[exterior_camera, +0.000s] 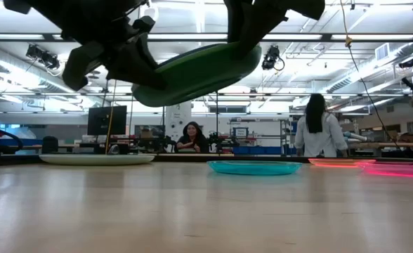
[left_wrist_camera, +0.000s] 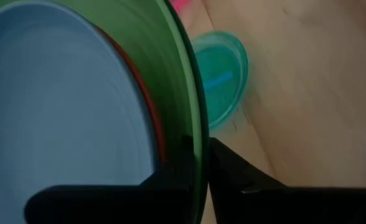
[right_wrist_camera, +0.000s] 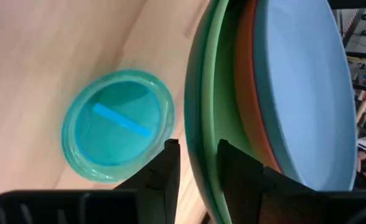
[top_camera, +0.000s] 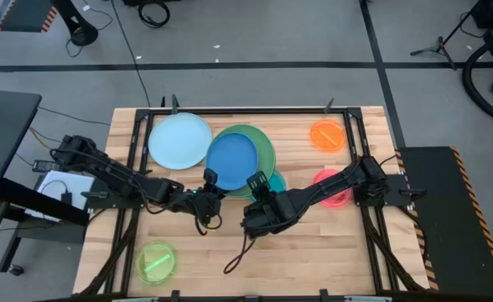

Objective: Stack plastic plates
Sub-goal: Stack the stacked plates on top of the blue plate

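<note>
Plates under inspection: a partial stack (top_camera: 245, 153) sits mid-desk, far side, and I read it as held aloft by the left arm, the right one letting go. In the low view its dark green underside (exterior_camera: 196, 70) hangs tilted, well clear of the desk (exterior_camera: 192, 211). From the wrist views I count, bottom up, dark green, light green (right_wrist_camera: 223, 81), red-orange (right_wrist_camera: 248, 68) and blue (top_camera: 230, 157).

I have the left gripper (left_wrist_camera: 197, 155) clenched on the stack's rim, one finger each side of the green edge. The right gripper (right_wrist_camera: 195, 163) straddles the rim likewise; its fingers (right_wrist_camera: 168, 165) are opening to let go of the plates, though contact on the inner face is partly hidden.

Pale blue plate (top_camera: 179, 140), the remaining large one, lies flat just beside the stack on the left arm's side. Since it is large, I judge it belongs under the medium plates, or the held stack goes onto it.

Small plates are still loose:
- teal (right_wrist_camera: 117, 124), on the desk beneath the raised stack's near edge
- orange (top_camera: 327, 134), far right corner
- pink (top_camera: 334, 186), under the right arm
- lime (top_camera: 156, 261), near left

Step in hand, by my judgement: a handover of the stack from the right arm to the left. Next move calls for the left arm travelling alone, level, then lowering before it releases; an uneven release risks the upper plates sliding off.
</note>
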### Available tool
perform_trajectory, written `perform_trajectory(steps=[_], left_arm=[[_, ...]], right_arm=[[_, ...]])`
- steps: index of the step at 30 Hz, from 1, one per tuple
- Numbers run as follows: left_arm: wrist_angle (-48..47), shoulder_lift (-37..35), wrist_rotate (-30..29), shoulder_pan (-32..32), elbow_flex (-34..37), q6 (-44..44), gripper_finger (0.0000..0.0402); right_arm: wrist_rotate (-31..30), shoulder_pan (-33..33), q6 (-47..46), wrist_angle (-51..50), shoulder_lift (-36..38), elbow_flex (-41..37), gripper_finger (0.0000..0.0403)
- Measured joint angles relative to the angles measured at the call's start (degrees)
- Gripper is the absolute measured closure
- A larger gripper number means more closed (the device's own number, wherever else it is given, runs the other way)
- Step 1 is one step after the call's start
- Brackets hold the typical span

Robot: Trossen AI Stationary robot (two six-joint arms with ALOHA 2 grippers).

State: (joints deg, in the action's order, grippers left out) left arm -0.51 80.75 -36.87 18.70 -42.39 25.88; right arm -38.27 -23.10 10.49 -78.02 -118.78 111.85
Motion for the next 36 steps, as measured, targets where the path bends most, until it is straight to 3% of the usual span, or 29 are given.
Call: perform_trajectory(steps=[7, 11, 15, 20, 25, 31, 36], left_arm=[[-14.1, -0.2, -5.6, -1.7, 0.0, -9.7, 0.0371], [-26.0, -0.6, -2.4, -4.7, 0.0, -16.2, 0.0371], [-31.8, -1.7, -0.3, -10.1, 0.1, -18.5, 0.0371], [-37.3, -3.4, 5.9, -17.9, 0.0, -18.3, 0.0371], [-38.8, -5.4, 17.8, -27.7, 0.0, -16.2, 0.0371], [-39.4, -11.6, 21.6, -37.1, 0.0, -11.7, 0.0371], [-41.6, -18.7, 28.2, -39.4, 0.0, -13.4, 0.0371]], right_arm=[[3.4, -2.0, -4.1, -0.8, -0.1, -0.1, 0.0278], [4.8, -2.6, -8.3, 1.1, -0.1, -0.1, 0.0277], [5.3, -3.6, -9.5, 5.5, -0.1, -0.1, 0.0276], [5.6, -4.3, -9.4, 9.5, -0.1, -0.1, 0.0276], [5.6, -4.9, -9.6, 9.6, -0.1, -0.1, 0.0277], [5.5, -5.2, -12.0, 8.6, -0.1, -0.1, 0.0277], [5.5, -5.5, -12.3, 7.6, -0.1, -0.1, 0.0276]])
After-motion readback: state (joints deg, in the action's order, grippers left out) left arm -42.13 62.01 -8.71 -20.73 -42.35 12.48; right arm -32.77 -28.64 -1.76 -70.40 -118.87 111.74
